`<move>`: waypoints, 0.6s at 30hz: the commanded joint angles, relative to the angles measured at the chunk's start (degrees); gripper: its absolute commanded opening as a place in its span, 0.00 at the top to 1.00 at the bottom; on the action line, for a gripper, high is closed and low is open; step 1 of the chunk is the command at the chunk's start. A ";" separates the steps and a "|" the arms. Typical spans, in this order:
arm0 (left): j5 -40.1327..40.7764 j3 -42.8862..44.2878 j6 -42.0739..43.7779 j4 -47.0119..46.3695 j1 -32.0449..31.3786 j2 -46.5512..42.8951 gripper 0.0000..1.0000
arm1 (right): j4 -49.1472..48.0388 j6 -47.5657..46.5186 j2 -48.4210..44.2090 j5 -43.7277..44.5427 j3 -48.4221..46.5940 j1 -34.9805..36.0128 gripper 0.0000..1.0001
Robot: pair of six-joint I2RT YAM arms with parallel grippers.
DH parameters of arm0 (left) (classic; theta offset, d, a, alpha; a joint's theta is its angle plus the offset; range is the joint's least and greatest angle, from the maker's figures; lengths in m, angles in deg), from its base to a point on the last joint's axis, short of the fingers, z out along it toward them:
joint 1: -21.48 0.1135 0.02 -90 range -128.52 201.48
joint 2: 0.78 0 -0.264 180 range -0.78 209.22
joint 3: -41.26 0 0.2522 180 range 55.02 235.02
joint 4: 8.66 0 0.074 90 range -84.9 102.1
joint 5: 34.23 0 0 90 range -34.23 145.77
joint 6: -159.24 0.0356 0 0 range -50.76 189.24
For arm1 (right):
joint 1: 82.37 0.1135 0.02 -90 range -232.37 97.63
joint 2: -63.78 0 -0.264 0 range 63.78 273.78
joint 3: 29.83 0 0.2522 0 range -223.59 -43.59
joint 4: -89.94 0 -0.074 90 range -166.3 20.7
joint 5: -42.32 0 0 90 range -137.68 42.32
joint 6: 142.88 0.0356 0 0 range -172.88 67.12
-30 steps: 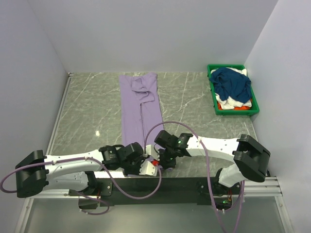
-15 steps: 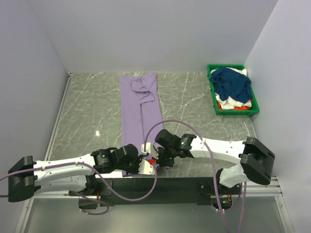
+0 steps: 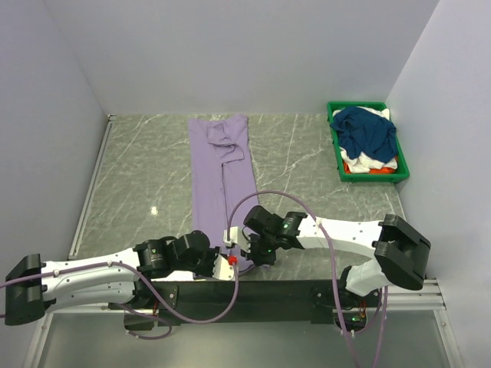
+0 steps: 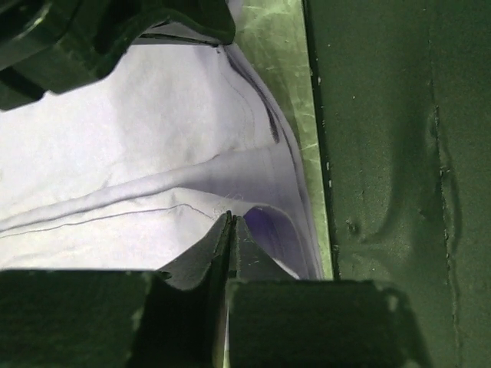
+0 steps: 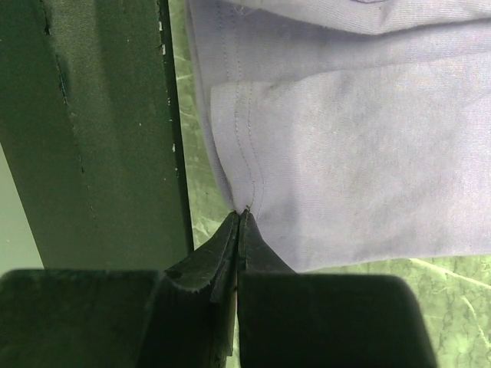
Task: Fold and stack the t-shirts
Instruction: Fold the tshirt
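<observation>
A lavender t-shirt (image 3: 219, 165) lies as a long narrow strip down the table's middle, its near end at the front edge. My left gripper (image 3: 230, 259) and right gripper (image 3: 247, 251) sit side by side at that near end. In the left wrist view the left gripper (image 4: 230, 218) is shut, with the lavender t-shirt's (image 4: 115, 153) hem gathered at its tips. The right gripper (image 5: 240, 213) is shut on a hem corner of the lavender t-shirt (image 5: 345, 153). A navy t-shirt (image 3: 368, 132) lies on white (image 3: 360, 159) and orange (image 3: 357, 168) garments.
A green bin (image 3: 334, 146) at the back right holds the navy, white and orange garments. A dark rail (image 3: 291, 287) runs along the table's front edge just beside both grippers. White walls close in the left, back and right sides.
The left arm has swung lower and further left along the front edge, its gripper staying at the shirt's near end. The right arm has barely shifted.
</observation>
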 commanded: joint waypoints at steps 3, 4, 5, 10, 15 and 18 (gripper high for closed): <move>-2.60 2.91 -0.33 -2.40 -0.37 2.92 0.74 | 0.08 0.58 0.69 0.36 -1.18 0.07 1.00; -3.12 3.17 -0.16 -1.88 -0.37 2.66 0.63 | 0.08 0.58 0.51 0.53 -1.01 0.07 1.00; -3.04 2.91 0.02 -0.65 -0.37 1.36 0.56 | 0.08 0.66 0.34 0.71 -1.01 0.07 1.00; -1.99 0.27 1.60 3.49 -0.37 -5.24 0.36 | -0.36 0.75 -0.54 0.71 -0.13 0.07 1.00; -5.41 3.60 6.33 11.04 -0.37 -2.88 0.52 | -0.01 0.58 -0.19 0.80 -1.09 -0.01 1.00; -6.64 3.87 9.32 15.52 -0.37 -0.60 0.55 | -0.28 0.66 -0.19 0.98 -1.09 -0.19 1.00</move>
